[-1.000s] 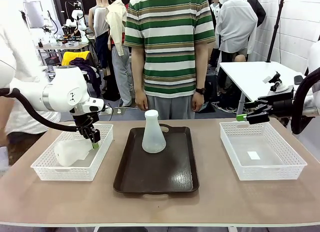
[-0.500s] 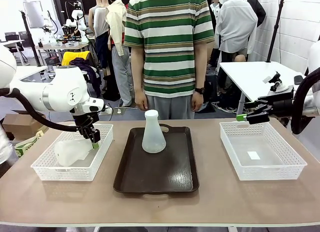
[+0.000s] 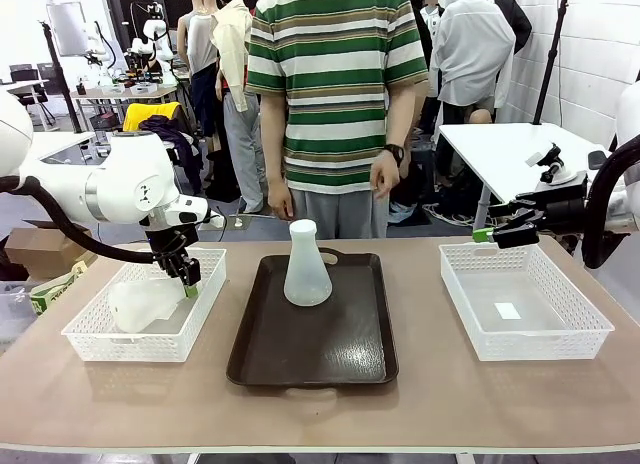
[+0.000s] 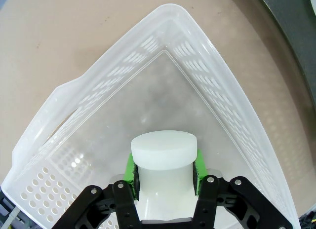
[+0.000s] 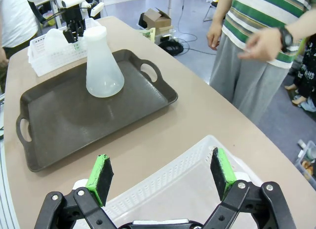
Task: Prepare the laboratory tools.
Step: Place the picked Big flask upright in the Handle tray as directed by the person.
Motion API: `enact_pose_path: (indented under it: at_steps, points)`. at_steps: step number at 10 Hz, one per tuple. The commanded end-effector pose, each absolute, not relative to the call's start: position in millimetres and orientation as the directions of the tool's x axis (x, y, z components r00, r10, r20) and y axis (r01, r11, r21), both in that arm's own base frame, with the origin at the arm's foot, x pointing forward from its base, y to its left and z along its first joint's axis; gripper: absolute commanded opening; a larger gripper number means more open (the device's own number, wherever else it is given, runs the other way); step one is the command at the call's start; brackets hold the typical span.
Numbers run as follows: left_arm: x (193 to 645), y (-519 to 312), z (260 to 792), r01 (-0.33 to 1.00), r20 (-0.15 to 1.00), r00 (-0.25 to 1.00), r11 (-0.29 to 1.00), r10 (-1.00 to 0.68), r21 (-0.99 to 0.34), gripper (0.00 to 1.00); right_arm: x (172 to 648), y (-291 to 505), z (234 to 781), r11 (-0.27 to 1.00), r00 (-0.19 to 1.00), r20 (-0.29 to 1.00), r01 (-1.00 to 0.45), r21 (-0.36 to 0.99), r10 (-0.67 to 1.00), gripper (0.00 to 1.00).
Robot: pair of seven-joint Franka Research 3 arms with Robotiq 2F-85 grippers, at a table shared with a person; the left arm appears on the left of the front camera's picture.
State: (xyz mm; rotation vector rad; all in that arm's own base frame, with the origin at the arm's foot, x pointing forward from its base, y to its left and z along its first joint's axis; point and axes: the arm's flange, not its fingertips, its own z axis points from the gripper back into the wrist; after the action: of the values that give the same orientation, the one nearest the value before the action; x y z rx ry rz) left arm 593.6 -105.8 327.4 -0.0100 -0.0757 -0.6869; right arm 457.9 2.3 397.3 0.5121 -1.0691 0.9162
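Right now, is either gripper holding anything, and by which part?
The left gripper is shut on the neck of the flask lying in the left basket, just below its rim. The right gripper is open and holds nothing.

A white painted brick wall (image 3: 600, 54) closes the room on the right, with a white table (image 3: 500, 144) standing before it and a black stand pole (image 3: 553, 54) rising beside that. Far back on the left a cluttered worktable (image 3: 125, 89) sits under bright light. In the right wrist view the floor (image 5: 190, 19) is grey, with a cardboard box (image 5: 157, 18) and loose cables lying on it.
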Motion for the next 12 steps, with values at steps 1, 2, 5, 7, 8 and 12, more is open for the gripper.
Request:
enact_pose_path:
  at_steps: [1,2,5,7,8,12]
  points:
    - [595.7,-105.4,327.0,0.640,0.082,0.764,0.768,-0.640,0.033,0.00,458.0,2.4,397.4,0.550,0.183,0.901,-0.832,-0.071,0.394,1.00]
    - [595.7,-105.4,327.0,0.640,0.082,0.764,0.768,-0.640,0.033,0.00,458.0,2.4,397.4,0.550,0.183,0.901,-0.832,-0.071,0.394,1.00]
    - [595.7,-105.4,327.0,0.640,0.082,0.764,0.768,-0.640,0.033,0.00,458.0,2.4,397.4,0.550,0.183,0.901,-0.832,-0.071,0.394,1.00]
    - [595.7,-105.4,327.0,0.640,0.082,0.764,0.768,-0.640,0.033,0.00,458.0,2.4,397.4,0.550,0.183,0.901,-0.832,-0.071,0.394,1.00]
    - [595.7,-105.4,327.0,0.640,0.082,0.764,0.768,-0.640,0.033,0.00,458.0,2.4,397.4,0.550,0.183,0.901,-0.832,-0.071,0.394,1.00]
    - [595.7,-105.4,327.0,0.640,0.082,0.764,0.768,-0.640,0.033,0.00,458.0,2.4,397.4,0.550,0.183,0.901,-0.832,-0.071,0.394,1.00]
